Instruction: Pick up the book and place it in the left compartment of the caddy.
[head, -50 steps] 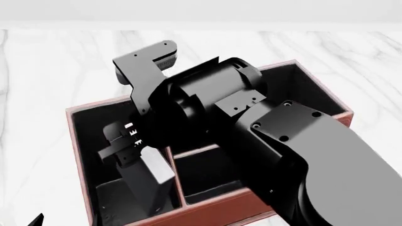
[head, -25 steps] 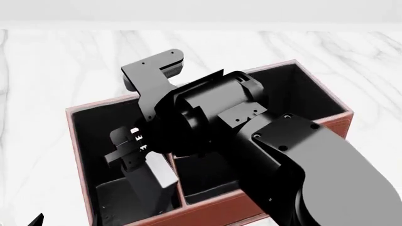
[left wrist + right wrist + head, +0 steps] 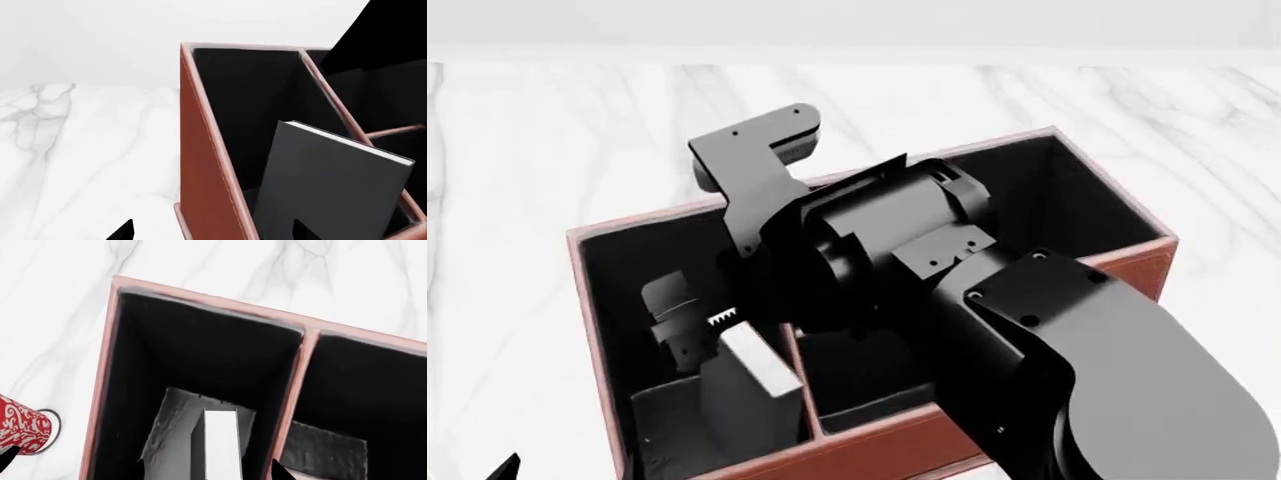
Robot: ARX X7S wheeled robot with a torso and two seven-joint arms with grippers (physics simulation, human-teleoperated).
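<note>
The book (image 3: 745, 385), small and thick with black covers and white page edges, is standing tilted inside the left compartment (image 3: 627, 300) of the caddy (image 3: 881, 440). The right gripper (image 3: 694, 335) is hovering just above it, jaws spread and holding nothing. The left gripper's jaw state I cannot tell.

A: Where is there room inside the caddy (image 3: 868, 455)?

B: The left compartment (image 3: 200, 350) is open at its far end. The book (image 3: 751, 385) stands tilted at the near end, filling only part of the width there.

A: What blocks the way in?

B: The right arm (image 3: 961, 330) hangs over the middle bays, its gripper (image 3: 694, 330) just above the book. 1 red mug (image 3: 23, 432) stands on the marble outside the wall, probably clear of it.
</note>
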